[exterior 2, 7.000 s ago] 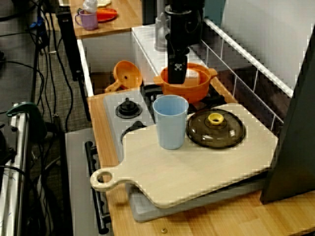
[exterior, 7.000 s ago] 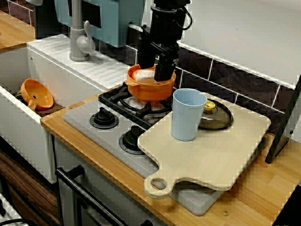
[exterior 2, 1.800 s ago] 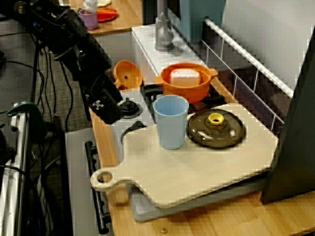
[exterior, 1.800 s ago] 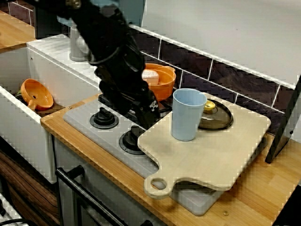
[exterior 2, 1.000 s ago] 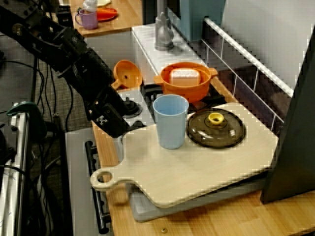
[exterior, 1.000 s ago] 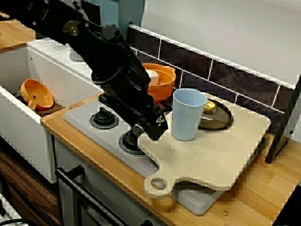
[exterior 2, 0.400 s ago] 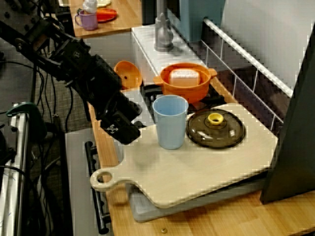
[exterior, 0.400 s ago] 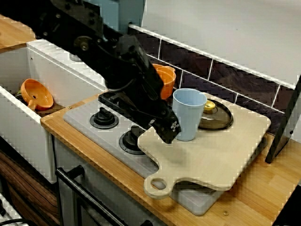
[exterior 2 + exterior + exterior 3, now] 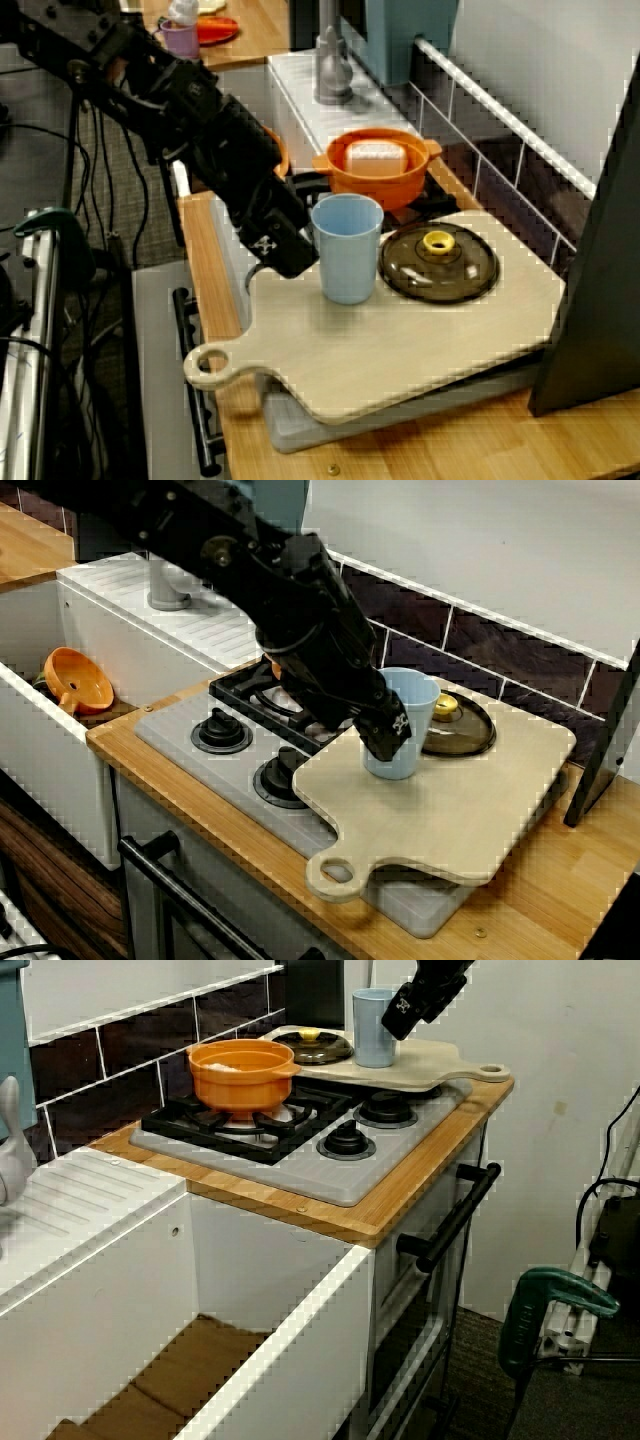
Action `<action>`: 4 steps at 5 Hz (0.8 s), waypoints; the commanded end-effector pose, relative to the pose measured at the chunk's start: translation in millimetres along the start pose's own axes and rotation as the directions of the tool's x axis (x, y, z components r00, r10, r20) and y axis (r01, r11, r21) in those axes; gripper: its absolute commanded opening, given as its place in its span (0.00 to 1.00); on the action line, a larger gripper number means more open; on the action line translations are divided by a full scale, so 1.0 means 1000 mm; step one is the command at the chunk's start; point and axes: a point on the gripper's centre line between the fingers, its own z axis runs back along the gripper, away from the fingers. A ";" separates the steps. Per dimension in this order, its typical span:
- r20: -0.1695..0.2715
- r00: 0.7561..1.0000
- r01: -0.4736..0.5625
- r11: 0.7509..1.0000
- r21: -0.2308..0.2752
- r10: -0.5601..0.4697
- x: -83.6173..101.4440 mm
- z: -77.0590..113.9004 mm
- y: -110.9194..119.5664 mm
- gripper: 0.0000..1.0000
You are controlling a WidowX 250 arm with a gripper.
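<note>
Kitchen counter (image 9: 560,890) with grey hob (image 9: 175,735). Black end effector (image 9: 287,256) hangs just beside the upright light-blue plastic cup (image 9: 347,250), perhaps touching it. The cup is on the pale wooden cutting board (image 9: 470,800), next to a smoked glass lid (image 9: 440,265). Cup judged light, stiff, smooth and easily tipped; best taken across its wall at mid-height. Finger spacing cannot be told: the dark body masks the tips and part of the cup's side.

- Wooden counter (image 9: 560,880) carries everything.
- Grey hob (image 9: 228,782) lies flat on it and fills the 9 o'clock half.
- Pale cutting board (image 9: 450,810) rests on the hob's 3 o'clock end, handle toward 6 o'clock.
- On the board: blue cup (image 9: 412,705) upright, dark glass lid (image 9: 468,732) just beside it at 2 o'clock.
- Dark panel (image 9: 608,750) stands at the counter's 3 o'clock edge.
- Small round metal bit (image 9: 479,932) lies on bare wood at 5 o'clock.
</note>
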 end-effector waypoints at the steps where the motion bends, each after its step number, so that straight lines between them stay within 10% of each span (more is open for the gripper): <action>1: 0.042 0.999 0.000 1.000 0.006 0.000 0.028 -0.006 0.003 1.00; 4: 0.034 0.999 -0.020 1.000 0.006 0.020 0.025 -0.007 0.004 1.00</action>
